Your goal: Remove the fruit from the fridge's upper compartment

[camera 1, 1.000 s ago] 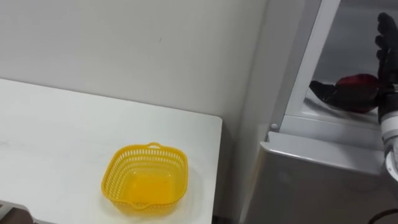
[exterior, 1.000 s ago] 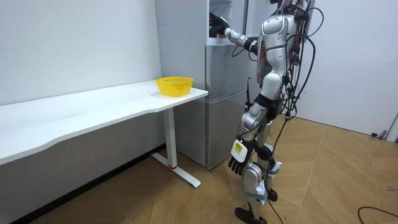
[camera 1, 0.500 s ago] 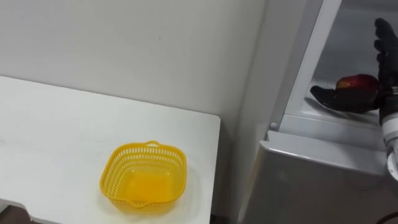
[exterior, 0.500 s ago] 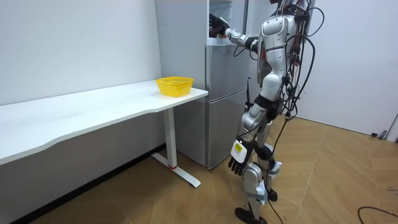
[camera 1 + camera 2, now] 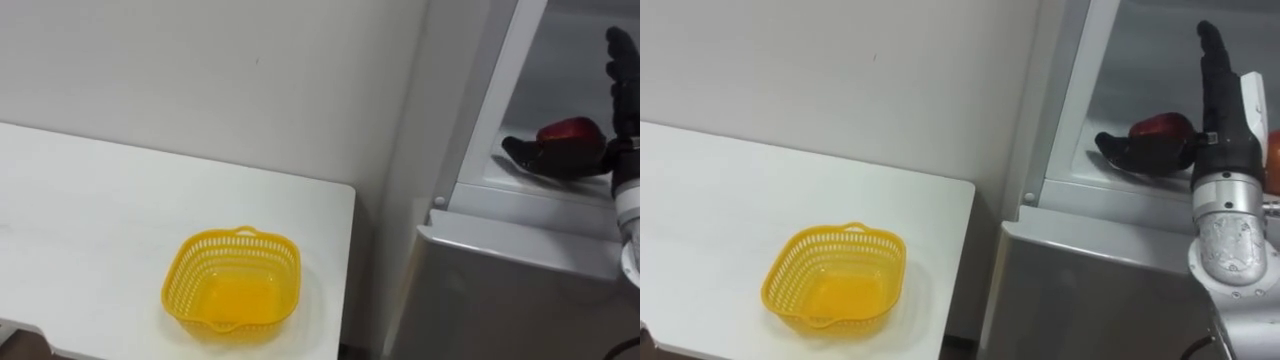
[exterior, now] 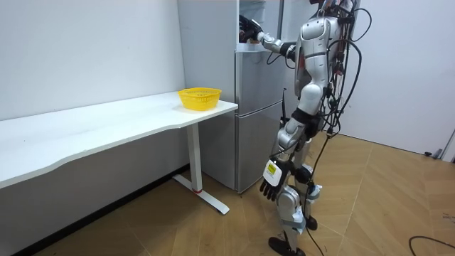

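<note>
Upper fridge shelf [image 5: 520, 188], far right: right hand [image 5: 1225, 110] wide, thumb beside red apple [image 5: 1160, 125]. Position unchanged; apple prob. not yet gripped. Left hand [image 6: 270, 186] idle.

Right hand [image 5: 1228, 135] raised, fingers [image 5: 1211, 60] straight (thumb spread); left hand [image 6: 269, 187] hanging.

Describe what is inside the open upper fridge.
A red fruit on the shelf, the right hand open beside it, thumb in front. The fruit's lower part is hidden behind the thumb.
</note>
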You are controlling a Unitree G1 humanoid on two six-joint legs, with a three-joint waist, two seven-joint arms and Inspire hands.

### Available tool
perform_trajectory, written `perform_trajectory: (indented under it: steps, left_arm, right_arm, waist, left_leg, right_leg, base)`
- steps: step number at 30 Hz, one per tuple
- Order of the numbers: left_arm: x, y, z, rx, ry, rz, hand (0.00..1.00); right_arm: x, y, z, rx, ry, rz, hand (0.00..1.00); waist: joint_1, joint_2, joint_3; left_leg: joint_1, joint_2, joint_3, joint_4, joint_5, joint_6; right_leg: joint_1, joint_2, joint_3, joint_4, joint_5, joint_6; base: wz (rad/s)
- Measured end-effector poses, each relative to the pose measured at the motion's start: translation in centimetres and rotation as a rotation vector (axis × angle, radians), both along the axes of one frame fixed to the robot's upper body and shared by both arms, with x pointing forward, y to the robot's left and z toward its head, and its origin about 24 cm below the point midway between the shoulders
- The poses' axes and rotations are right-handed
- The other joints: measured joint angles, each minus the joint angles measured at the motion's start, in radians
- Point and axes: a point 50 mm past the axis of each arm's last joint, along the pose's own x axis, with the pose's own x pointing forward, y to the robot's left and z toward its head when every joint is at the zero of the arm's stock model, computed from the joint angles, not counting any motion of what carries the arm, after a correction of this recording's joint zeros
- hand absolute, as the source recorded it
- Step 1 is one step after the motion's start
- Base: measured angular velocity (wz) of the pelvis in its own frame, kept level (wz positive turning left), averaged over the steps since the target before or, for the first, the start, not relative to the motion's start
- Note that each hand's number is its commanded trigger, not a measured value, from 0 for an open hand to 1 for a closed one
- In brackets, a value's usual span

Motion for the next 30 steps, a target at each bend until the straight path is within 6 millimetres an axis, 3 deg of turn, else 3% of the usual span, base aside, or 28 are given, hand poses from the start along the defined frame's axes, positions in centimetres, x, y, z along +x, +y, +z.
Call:
perform_trajectory:
  steps: [4, 12, 21, 30]
  left_arm:
    - [0.0, 0.0, 0.0, 0.001, 0.0, 0.0, 0.0]
    - [-0.2, 0.0, 0.0, 0.001, 0.005, 0.002, 0.0]
    - [-0.2, 0.0, 0.0, -0.002, 0.005, 0.009, 0.0]
    - [-0.1, 0.0, 0.0, -0.004, 0.004, 0.009, 0.0]
  right_arm:
    - [0.0, 0.0, 0.0, 0.0, 0.0, 0.0, 0.0]
    - [0.1, -0.1, -0.2, -0.001, 0.014, 0.003, 0.0]
    - [0.2, 0.0, -0.4, -0.004, 0.024, 0.007, 0.0]
    - [0.6, -0.1, -1.9, 0.034, 0.087, 0.017, 0.0]
  waist:
    - [0.0, 0.005, -0.0038]
    - [-0.001, 0.005, -0.004]
    - [-0.003, 0.004, -0.0015]
    - [-0.002, -0.003, 0.0027]
  left_leg:
    - [0.001, 0.0, 0.0, 0.001, 0.0, 0.0]
    - [0.003, 0.0, -0.005, 0.005, 0.0, 0.0]
    - [0.001, 0.0, -0.01, 0.007, 0.0, 0.0]
    - [-0.003, -0.001, -0.01, 0.008, 0.0, 0.0]
  right_leg:
    - [0.001, 0.0, 0.0, 0.0, 0.0, -0.001]
    - [0.007, 0.0, -0.005, 0.001, 0.002, -0.003]
    - [0.01, -0.001, -0.015, 0.0, 0.002, -0.003]
    - [0.006, -0.001, -0.015, 0.001, 0.002, -0.003]
  base:
    - [0.0]
    - [0.01]
    - [0.02]
    - [0.0]
